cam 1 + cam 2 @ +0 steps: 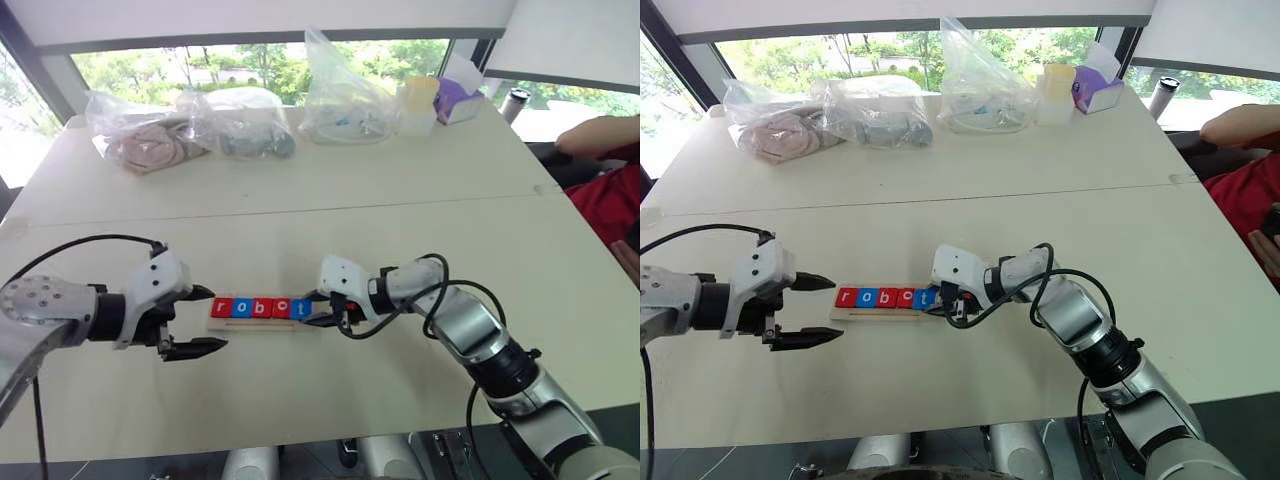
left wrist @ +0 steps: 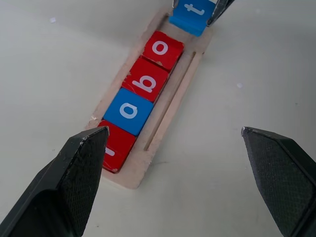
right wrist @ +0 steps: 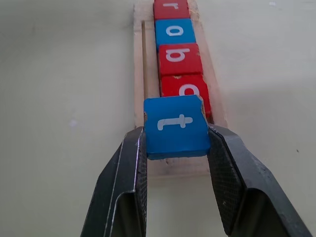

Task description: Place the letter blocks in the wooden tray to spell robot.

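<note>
A pale table (image 1: 300, 210) is filling most of the head view, with clear plastic bags (image 1: 235, 120) lying along its far edge at twelve o'clock; what is inside them is hard to make out. A person's arm in a red sleeve (image 1: 605, 190) is showing at three o'clock, cut off by the frame. The wooden tray (image 1: 258, 322) is lying near the middle of the table, running from nine to three o'clock. Four letter blocks (image 2: 143, 81) are sitting in it, reading r, o, b, o, the r partly hidden in the left wrist view. The right gripper (image 3: 177, 148) is pinching the blue t block (image 3: 177, 126) over the tray's three o'clock end. The left gripper (image 1: 195, 320) is hovering at the nine o'clock end, fingers spread wide, holding nothing.
</note>
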